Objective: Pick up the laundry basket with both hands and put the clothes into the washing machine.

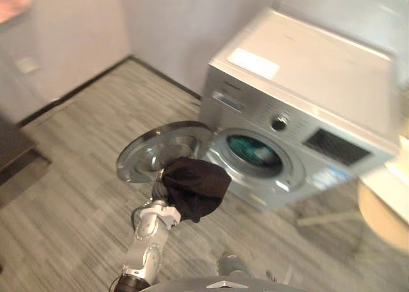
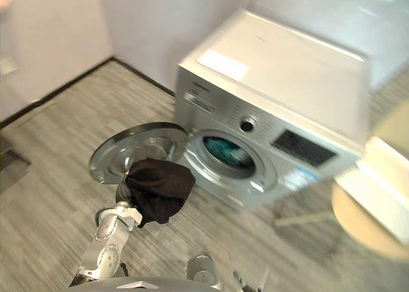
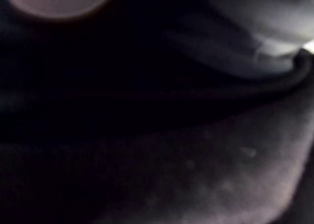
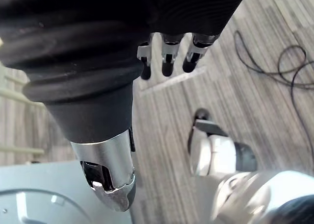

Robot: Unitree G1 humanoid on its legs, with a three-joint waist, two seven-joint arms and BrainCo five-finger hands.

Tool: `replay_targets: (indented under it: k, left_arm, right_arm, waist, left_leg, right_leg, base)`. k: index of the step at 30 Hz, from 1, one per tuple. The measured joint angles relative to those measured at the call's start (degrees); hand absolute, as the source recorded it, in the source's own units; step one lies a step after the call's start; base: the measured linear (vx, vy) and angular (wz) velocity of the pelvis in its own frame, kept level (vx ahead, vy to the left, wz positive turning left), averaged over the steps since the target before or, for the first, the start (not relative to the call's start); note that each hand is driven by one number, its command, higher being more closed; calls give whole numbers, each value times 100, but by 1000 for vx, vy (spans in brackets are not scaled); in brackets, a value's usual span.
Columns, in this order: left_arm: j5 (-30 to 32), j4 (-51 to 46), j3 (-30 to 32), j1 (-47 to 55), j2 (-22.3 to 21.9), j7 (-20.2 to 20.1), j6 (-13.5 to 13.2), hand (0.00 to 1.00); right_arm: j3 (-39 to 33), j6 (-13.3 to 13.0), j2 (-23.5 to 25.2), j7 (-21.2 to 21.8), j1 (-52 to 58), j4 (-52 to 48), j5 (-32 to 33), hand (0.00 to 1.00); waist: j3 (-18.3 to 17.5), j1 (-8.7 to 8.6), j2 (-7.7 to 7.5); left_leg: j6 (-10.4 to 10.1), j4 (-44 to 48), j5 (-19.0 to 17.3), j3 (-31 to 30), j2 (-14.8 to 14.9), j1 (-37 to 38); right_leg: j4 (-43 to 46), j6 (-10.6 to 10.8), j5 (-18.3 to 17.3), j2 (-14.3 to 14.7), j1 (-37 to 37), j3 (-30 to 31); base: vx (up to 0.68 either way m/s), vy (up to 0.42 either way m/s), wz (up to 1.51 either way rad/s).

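Note:
A silver front-loading washing machine (image 1: 300,94) stands on the floor with its round door (image 1: 150,153) swung open to the left. Teal cloth (image 1: 252,150) lies inside the drum. My left arm (image 1: 148,241) is raised in front of the open door, and a black garment (image 1: 195,186) is bunched over its hand, covering it. The same dark fabric (image 3: 147,111) lies right against the left wrist camera. My right hand (image 4: 168,55) hangs over the wooden floor with straight fingers and holds nothing.
A round beige table (image 1: 383,215) with a white object (image 2: 383,183) on it stands close to the machine's right side. Dark furniture (image 1: 13,151) sits at the far left. Walls with a dark baseboard (image 1: 77,87) run behind.

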Motion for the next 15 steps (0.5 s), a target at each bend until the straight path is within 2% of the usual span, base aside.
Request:
replay_targets:
  k: [1, 2, 3, 4, 5, 6, 7, 8, 9, 10, 11, 13, 15]
  left_arm:
    - [-2, -40, 18, 19, 11, -18, 2, 100]
    - [-12, -157, 94, 99, 26, -63, -1, 100]
    - [-60, -244, 189, 181, 24, -95, 1, 100]
    - [-69, -294, 232, 219, 21, -96, -1, 100]
    - [-78, -345, 243, 193, 25, -102, -16, 100]
    - [-79, -319, 222, 108, 22, -120, -15, 100]
    - [-80, -187, 211, -38, 18, -138, -14, 100]
    - [-81, -20, 206, -170, -4, -146, -12, 100]
    - [-80, 222, 211, -334, -24, -146, -2, 100]
    - [-76, 377, 212, -413, -23, -143, 16, 100]
    - [-74, 464, 207, -438, -32, -134, 37, 100]
    - [-72, 745, 179, -436, -31, -113, 109, 100]
    - [-72, 894, 178, -436, -27, -85, 164, 100]
  right_arm:
    - [-10, -14, -18, 18, -49, -34, 20, 0]
    - [75, -38, -16, 9, -114, -172, -130, 0]
    - [236, -58, -19, 16, -127, -310, -223, 0]
    - [371, -58, -58, 26, -129, -378, -331, 0]
    - [587, -62, -146, 45, -180, -507, -432, 0]
    - [690, -72, -219, 55, -254, -531, -490, 0]
    - [787, -70, -313, 65, -361, -437, -628, 0]
    - [920, -63, -417, 59, -469, -411, -641, 0]
    - [1137, -35, -537, 75, -601, -414, -926, 0]
    - [1291, -32, -596, 129, -724, -415, -1114, 0]
    - [1408, -34, -643, 167, -794, -412, -1189, 0]
    - [1785, -29, -721, 198, -965, -375, -1399, 0]
    - [1968, -28, -728, 228, -982, -441, -1529, 0]
  waist:
    - [61, 37, 99]
    - [113, 158, 153]
    - [165, 224, 185]
    - [172, 246, 183]
    - [229, 242, 245]
    - [290, 229, 282]
    - [324, 206, 272]
    - [413, 213, 340]
    - [546, 250, 382]
    - [638, 268, 369]
    - [690, 254, 387]
    - [831, 191, 361]
    - [920, 194, 328]
  left_leg:
    - [47, -101, -14, 272, 40, 104]
    - [125, -293, -41, 758, 83, 383]
    - [187, -337, -76, 1179, 118, 637]
    - [192, -335, -78, 1367, 120, 717]
    - [266, -266, -119, 1581, 160, 746]
    - [311, -227, -160, 1652, 187, 726]
    - [279, -265, -182, 1734, 218, 673]
    - [237, -291, -207, 1761, 302, 643]
    - [196, -317, -230, 1909, 397, 643]
    - [188, -279, -222, 1963, 497, 633]
    - [181, -212, -216, 1966, 602, 604]
    - [144, 85, -144, 1859, 1031, 608]
    - [198, 426, -50, 1731, 1344, 661]
  right_leg:
    - [-123, -75, 249, -73, -96, -446]
    - [-169, -340, 418, -298, -205, -1555]
    - [-125, -606, 364, -438, -140, -2443]
    - [-125, -724, 298, -488, -152, -2683]
    - [-122, -848, 240, -514, -238, -2866]
    - [-100, -821, 253, -502, -327, -2892]
    - [-151, -811, 251, -454, -470, -2983]
    - [-248, -792, 207, -394, -511, -3120]
    - [-225, -712, 182, -391, -602, -3343]
    - [-147, -596, 301, -314, -699, -3331]
    - [-81, -623, 295, -219, -760, -3296]
    - [290, -836, 15, 136, -857, -3301]
    - [538, -1002, -216, 367, -765, -3351]
  base:
    - [8, 329, -204]
    - [11, 239, -188]
    - [26, 202, -179]
    - [30, 131, -140]
    - [11, 68, -93]
    - [5, 21, -83]
    - [-1, -64, -57]
    - [24, -117, -69]
    - [38, -126, -77]
    - [51, -124, -73]
    - [65, -180, -59]
    - [140, -297, -45]
    - [194, -315, -28]
